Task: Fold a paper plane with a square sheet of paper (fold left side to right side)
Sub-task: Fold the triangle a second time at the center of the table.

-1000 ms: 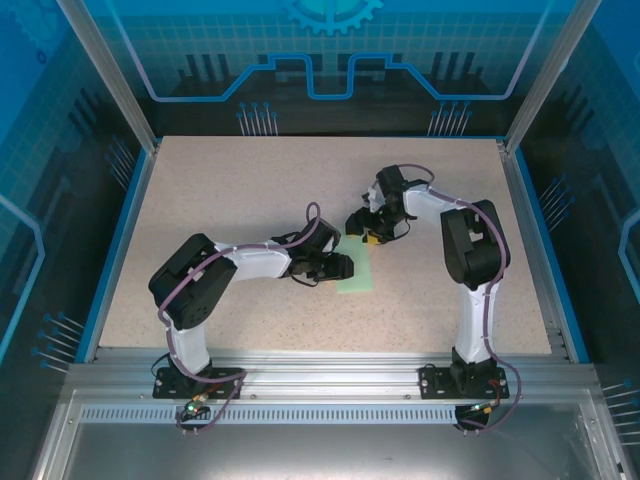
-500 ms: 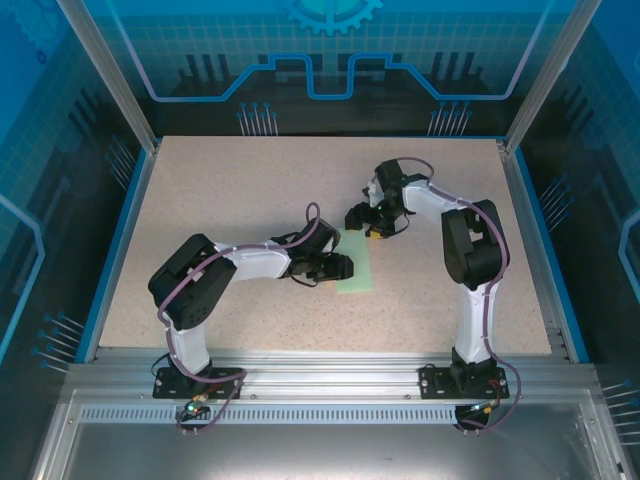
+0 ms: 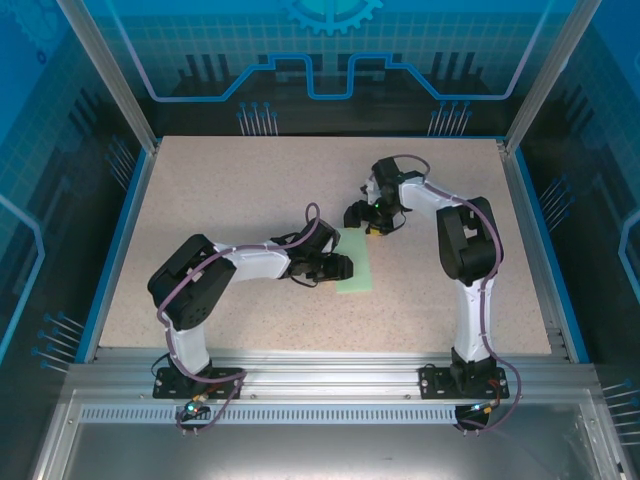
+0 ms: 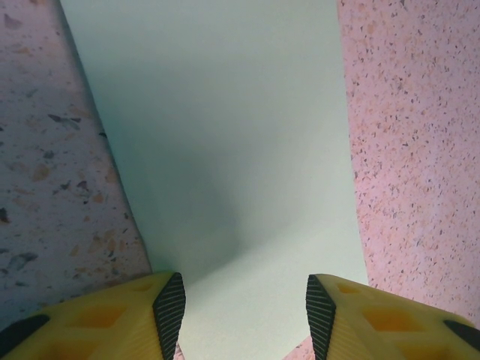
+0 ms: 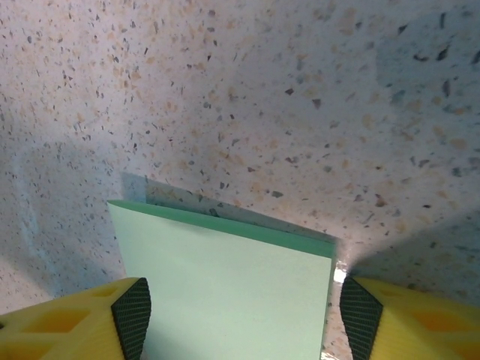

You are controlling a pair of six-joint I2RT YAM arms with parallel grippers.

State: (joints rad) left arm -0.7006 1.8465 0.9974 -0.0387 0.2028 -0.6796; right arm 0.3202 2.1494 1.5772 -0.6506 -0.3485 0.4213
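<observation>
Your left pincer [image 4: 245, 304]: half open astride square sheet of paper [image 4: 225, 135], gripping nothing, likely steadying it mid-tabletop [image 3: 230, 200]. Your right pincer [image 5: 240, 311]: wide open over sheet's far edge, empty, likely squaring fold.

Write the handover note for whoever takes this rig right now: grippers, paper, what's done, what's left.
Left gripper: open, low over the left edge of the square sheet of paper.
Right gripper: open, fingers astride the paper's far end.
Paper: flat on the table, between the two arms.
Done: it looks folded in half, as a narrow strip; the right wrist view shows two stacked edges.
Left: every later fold; no nose or wings yet.
</observation>
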